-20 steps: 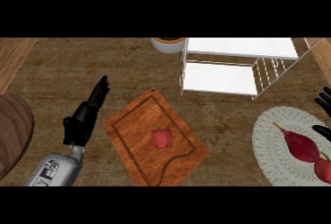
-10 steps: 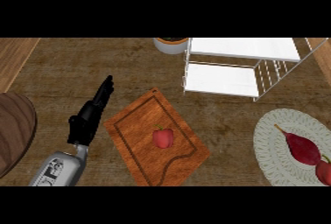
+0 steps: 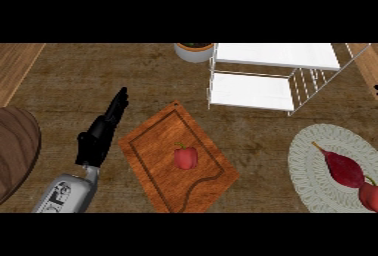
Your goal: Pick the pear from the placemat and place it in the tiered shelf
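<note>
A dark red pear [image 3: 342,168] lies on the pale round placemat [image 3: 308,165] at the right, its stem pointing up-left. A second red fruit [image 3: 368,196] touches its lower end at the view's edge. The white tiered shelf [image 3: 251,93] stands at the back right, with nothing on either tier. My left hand [image 3: 102,134] rests on the counter left of the cutting board, fingers straight and pointing away, far from the pear. Only a dark sliver of my right hand [image 3: 375,90] shows at the right edge, beside the shelf.
A wooden cutting board [image 3: 151,150] lies in the middle with a red bell pepper [image 3: 185,157] on it. A small potted plant [image 3: 194,51] stands at the back, left of the shelf. A round dark wooden object [image 3: 15,150] sits at the left edge.
My right hand, showing at the right edge a second ago, has slipped almost wholly out of view. The left hand and the objects have barely shifted.
</note>
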